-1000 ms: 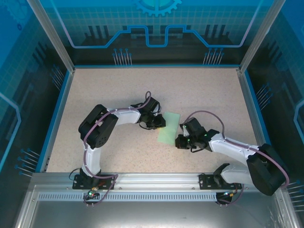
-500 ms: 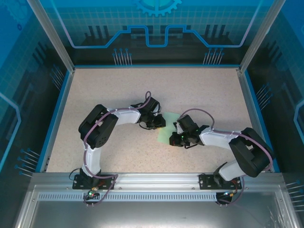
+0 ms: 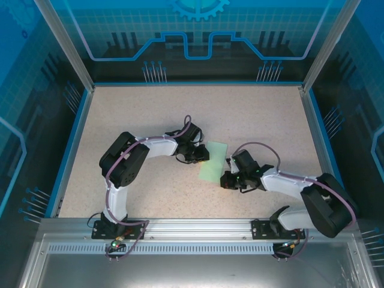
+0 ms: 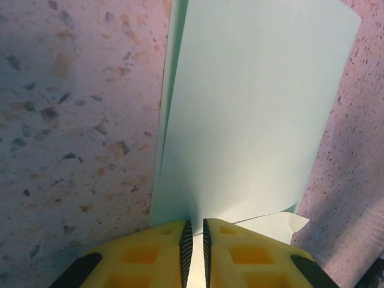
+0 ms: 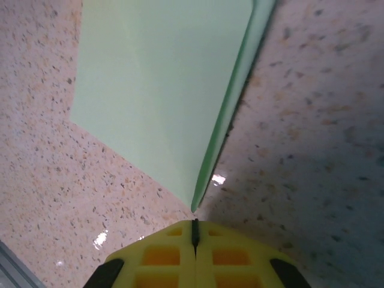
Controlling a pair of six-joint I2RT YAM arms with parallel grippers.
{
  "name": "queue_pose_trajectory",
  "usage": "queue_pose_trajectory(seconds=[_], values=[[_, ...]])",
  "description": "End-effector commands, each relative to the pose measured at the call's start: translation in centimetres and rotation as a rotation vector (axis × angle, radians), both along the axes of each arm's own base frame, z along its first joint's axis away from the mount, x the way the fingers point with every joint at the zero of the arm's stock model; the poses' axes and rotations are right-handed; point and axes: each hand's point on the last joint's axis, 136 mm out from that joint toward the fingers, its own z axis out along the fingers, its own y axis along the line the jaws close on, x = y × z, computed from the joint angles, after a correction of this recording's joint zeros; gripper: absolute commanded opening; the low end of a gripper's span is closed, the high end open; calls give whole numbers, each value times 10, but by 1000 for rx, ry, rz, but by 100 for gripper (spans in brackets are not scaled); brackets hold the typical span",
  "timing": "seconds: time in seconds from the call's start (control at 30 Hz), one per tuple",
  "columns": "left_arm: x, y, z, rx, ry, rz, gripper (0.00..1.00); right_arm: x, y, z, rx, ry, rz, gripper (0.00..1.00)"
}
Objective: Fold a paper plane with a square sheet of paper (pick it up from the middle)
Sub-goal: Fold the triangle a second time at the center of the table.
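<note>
The square sheet of paper point(image 3: 214, 161) lies folded in half as a pale green rectangle on the speckled table, between the two arms. My left gripper point(image 3: 204, 155) is at its left edge. In the left wrist view the paper point(image 4: 252, 108) runs in between the yellow fingers point(image 4: 150, 258), and the left gripper point(image 4: 194, 231) is part open at that edge, with the upper layer bowed up. My right gripper point(image 3: 225, 180) rests low by the paper's near right corner. In the right wrist view the right gripper point(image 5: 194, 227) is shut on nothing, its tip just short of the fold's corner point(image 5: 162, 90).
The speckled tabletop point(image 3: 150, 114) is ringed by a blue rim point(image 3: 78, 120) and aluminium posts point(image 3: 60, 36). Free room lies behind the paper and to the far left and right. The right arm's elbow point(image 3: 327, 201) sits near the right rim.
Over the last second the right gripper reached left onto the paper's right edge, then drew back toward the near right. The left gripper and the paper stayed put.
</note>
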Motion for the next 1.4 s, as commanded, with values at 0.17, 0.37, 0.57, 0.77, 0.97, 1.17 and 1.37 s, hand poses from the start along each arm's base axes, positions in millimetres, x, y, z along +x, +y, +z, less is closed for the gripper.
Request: queue_pose_trajectory(seconds=[0.17, 0.37, 0.57, 0.77, 0.97, 1.17, 1.37], values=[[-6, 22, -35, 107, 51, 13, 18, 54, 17, 50, 90, -92, -6, 5], [-7, 22, -34, 102, 51, 13, 18, 80, 28, 30, 71, -77, 0, 5], [-6, 20, -33, 95, 48, 10, 19, 89, 15, 0, -3, -49, -14, 4], [-6, 19, -34, 92, 54, 6, 19, 89, -2, -16, -68, -28, -30, 4], [-5, 17, -34, 87, 55, 2, 19, 83, -12, -20, -101, -12, -33, 4], [-4, 16, -34, 91, 55, -3, 19, 96, -6, 7, -51, -82, -45, 5], [-5, 17, -34, 93, 56, -5, 19, 106, -6, 3, -39, -77, -53, 5]])
